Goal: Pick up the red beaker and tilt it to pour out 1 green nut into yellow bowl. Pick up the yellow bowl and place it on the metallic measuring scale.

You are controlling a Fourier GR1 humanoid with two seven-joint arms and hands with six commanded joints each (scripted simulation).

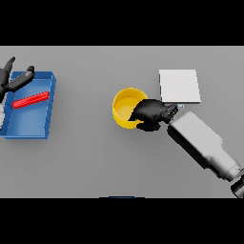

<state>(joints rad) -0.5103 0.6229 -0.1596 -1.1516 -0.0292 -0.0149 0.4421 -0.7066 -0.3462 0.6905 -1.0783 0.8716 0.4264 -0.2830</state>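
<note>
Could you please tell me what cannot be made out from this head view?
- Bowl: its right rim and whatever lies inside are partly covered by the right hand, so no nut can be confirmed.
- Scale: its lower left corner is in view, just beside that hand.
- Left hand: cut off by the picture's left edge, above the blue tray.
- Red beaker: lies in the tray; too small to see its contents.

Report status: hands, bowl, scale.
Right robot hand gripping the yellow bowl at its rim, bowl on the table. Left robot hand open over the blue tray. Scale beside the bowl, top bare.
</note>
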